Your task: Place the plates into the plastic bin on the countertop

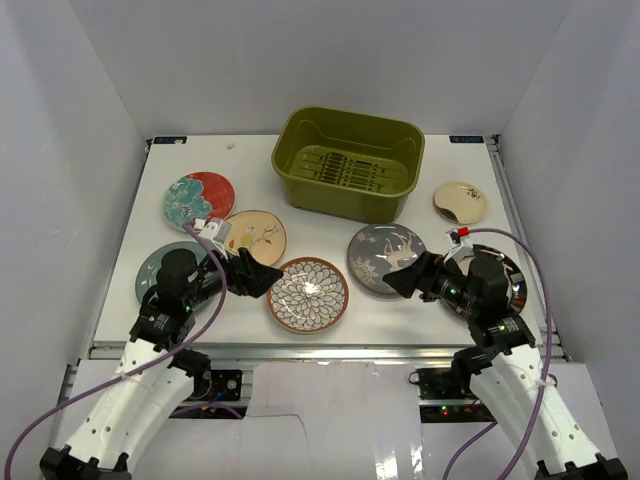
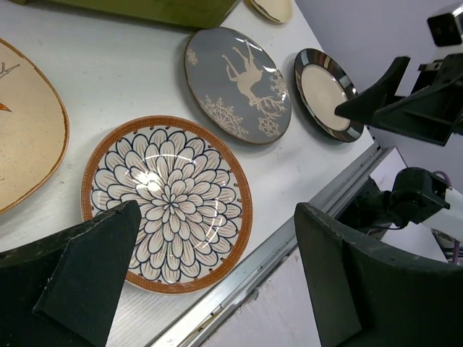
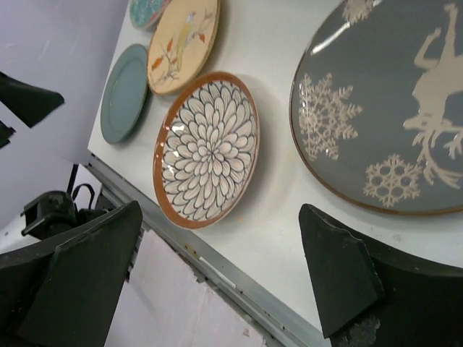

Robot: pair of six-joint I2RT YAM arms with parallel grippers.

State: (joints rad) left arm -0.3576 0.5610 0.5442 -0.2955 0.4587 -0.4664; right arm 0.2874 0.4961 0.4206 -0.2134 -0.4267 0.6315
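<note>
At the far middle of the countertop [image 1: 250,180] sits the plastic bin [image 1: 340,202], olive green, open side up, nothing in it; no plate placed yet

All seven plates lie flat and face up on the white top, spread in front of and beside the bin:
- floral plate [image 1: 198,200] and tan plate [image 1: 255,236] on the left
- blue-grey plate [image 1: 150,270] partly under the left arm
- petal plate [image 1: 308,293] near the front rail [image 1: 320,348]
- deer plate [image 1: 380,250] right of centre
- dark-rimmed plate [image 2: 322,90] under the right arm
- small cream plate [image 1: 460,202] far right, beside the bin

Left gripper [image 1: 268,277] has fingers spread wide, holds nothing, and aims right at the petal plate's left rim. Right gripper [image 1: 398,280] also has fingers apart and empty, aiming left over the deer plate's near edge

Step in hand looks like the first pick, probably petal plate for the right arm. To do it well:
- come in low at the rim, one finger under the lip and one on the face
- a plate lying flat gives little to grab, so nudging it toward the rail until the rim overhangs may help
- pinch firmly, as the glaze looks slick
- keep the two arms from crowding each other, since both point at the middle

Orientation: the plates are round, so no long axis, faces up. The bin's long axis runs left to right across the table, mouth up. Lower each plate with its face level or slightly tipped, clear of the flared rim
</note>
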